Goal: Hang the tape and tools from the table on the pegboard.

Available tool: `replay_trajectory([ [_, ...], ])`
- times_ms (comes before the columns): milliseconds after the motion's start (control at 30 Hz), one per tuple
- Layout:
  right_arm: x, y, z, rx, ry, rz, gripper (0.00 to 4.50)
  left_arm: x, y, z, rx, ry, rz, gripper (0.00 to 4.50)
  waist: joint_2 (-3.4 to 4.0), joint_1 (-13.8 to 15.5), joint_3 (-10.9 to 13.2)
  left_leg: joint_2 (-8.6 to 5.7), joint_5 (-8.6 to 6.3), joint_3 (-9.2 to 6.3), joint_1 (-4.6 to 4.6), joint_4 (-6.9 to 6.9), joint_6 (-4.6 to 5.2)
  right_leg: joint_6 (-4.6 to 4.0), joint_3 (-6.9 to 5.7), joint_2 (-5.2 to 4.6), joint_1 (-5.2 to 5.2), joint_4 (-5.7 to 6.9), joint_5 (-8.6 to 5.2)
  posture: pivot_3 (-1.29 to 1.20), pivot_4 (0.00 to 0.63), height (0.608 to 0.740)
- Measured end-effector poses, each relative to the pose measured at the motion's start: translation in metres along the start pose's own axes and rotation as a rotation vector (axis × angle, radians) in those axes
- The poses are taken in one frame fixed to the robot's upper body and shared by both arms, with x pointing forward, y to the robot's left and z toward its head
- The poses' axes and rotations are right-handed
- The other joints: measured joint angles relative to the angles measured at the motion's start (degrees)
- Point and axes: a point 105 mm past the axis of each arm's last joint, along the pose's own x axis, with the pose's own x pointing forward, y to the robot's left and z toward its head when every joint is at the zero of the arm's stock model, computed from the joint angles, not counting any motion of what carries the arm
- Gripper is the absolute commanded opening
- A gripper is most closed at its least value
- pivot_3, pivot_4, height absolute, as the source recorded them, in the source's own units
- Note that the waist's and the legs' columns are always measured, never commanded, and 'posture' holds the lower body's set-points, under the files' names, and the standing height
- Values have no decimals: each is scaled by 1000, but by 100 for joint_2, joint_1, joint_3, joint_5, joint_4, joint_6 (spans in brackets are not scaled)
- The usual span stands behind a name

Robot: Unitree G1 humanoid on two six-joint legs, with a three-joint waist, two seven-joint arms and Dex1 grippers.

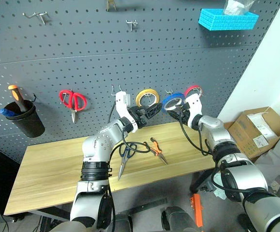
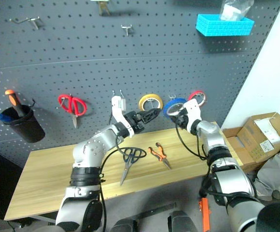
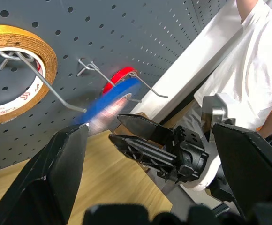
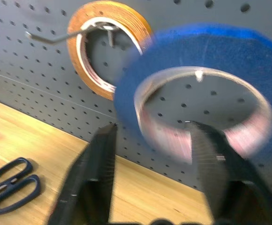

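right gripper point(image 4: 152, 154) fingers stand apart, one through the blue tape's point(image 4: 197, 89) hole, one outside its rim, at the pegboard point(image 1: 82, 58) between the yellow roll point(image 1: 147, 97) and red roll point(image 1: 194, 90). left gripper point(image 1: 155, 110) gapes wide, empty. three rolls; on the table point(image 1: 53, 169), one dark scissors point(image 1: 126, 155), one pliers point(image 1: 157, 150).

tape rolls point(image 1: 172, 101): 3 | scissors point(image 1: 73, 100): 2 | pliers point(image 1: 157, 149): 1 | blue baskets point(image 1: 228, 19): 1 | black cups point(image 1: 26, 119): 1 | cardboard boxes point(image 1: 256, 130): 1
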Motion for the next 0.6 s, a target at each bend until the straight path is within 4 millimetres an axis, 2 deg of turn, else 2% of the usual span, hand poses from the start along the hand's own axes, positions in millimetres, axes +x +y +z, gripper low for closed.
replay_trajectory([
  [67,-1,0,-3,-6,9,-7,4250,-1,2,-3,7,12,6,4500,1,0,-4,0,0,0,0,0,0,0,0,0,0,0,0,46,18,740],
  [100,-3,0,-7,-5,12,-15,4463,-2,3,-6,9,21,11,4500,1,0,-6,0,0,-1,0,-1,0,0,0,0,0,0,0,44,22,740],
  [233,-17,-1,-30,19,59,-99,4463,-10,8,-16,39,55,38,4500,1,7,-5,0,0,-1,-3,-3,0,1,2,0,-2,-1,-1,41,52,740],
  [300,-30,6,-46,55,123,-125,4463,-18,12,-26,99,99,70,4500,3,25,-6,1,-1,-1,-1,-5,1,0,4,0,-2,1,-3,30,71,740],
  [433,-56,33,-85,161,342,-133,4463,-40,28,-68,153,232,155,4500,24,37,16,2,-1,6,2,-2,2,-7,10,0,-9,9,-8,16,112,740],
  [533,-58,48,-82,172,421,-111,4463,-50,25,-93,151,284,170,4500,31,34,47,1,3,10,13,3,8,-38,16,0,-8,22,-25,13,141,740],
  [600,-55,57,-78,159,461,-80,4463,-51,21,-100,135,285,176,4500,28,45,76,1,7,6,29,3,15,-42,14,1,1,28,-27,15,152,740],
])
